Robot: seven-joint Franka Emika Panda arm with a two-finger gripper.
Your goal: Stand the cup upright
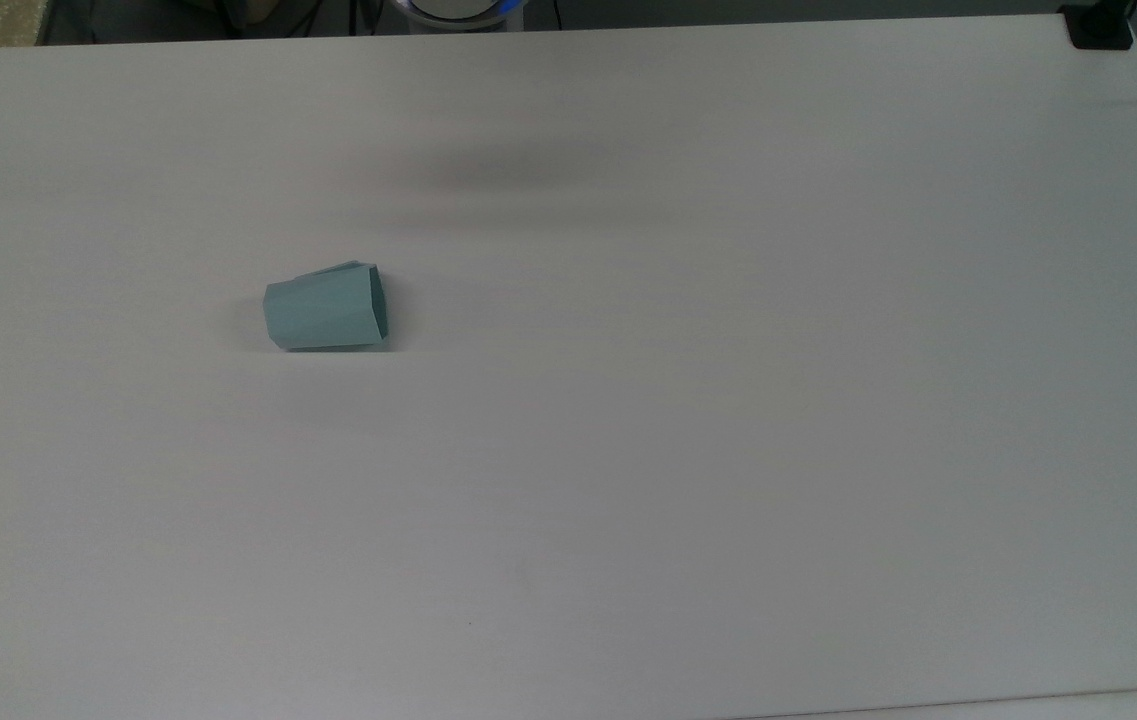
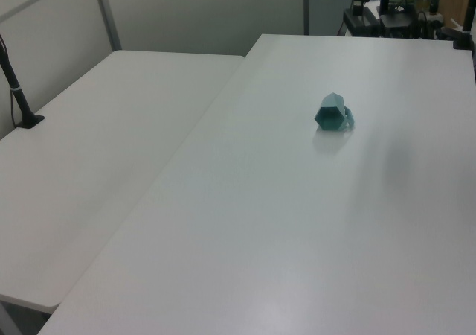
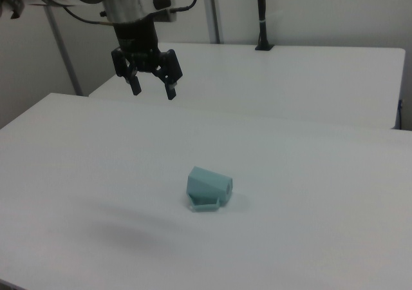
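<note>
The cup lies on its side mid-table, handle against the surface. Beyond it, high at the right view's left, the gripper hangs with fingers spread wide; descend squarely over the body.

From the right view I see the cup lying on its side on the white table, handle flat against the surface. My gripper hangs high above, toward the right view's upper left, its 2 fingers spread, holding nothing, well apart from the cup.
</note>
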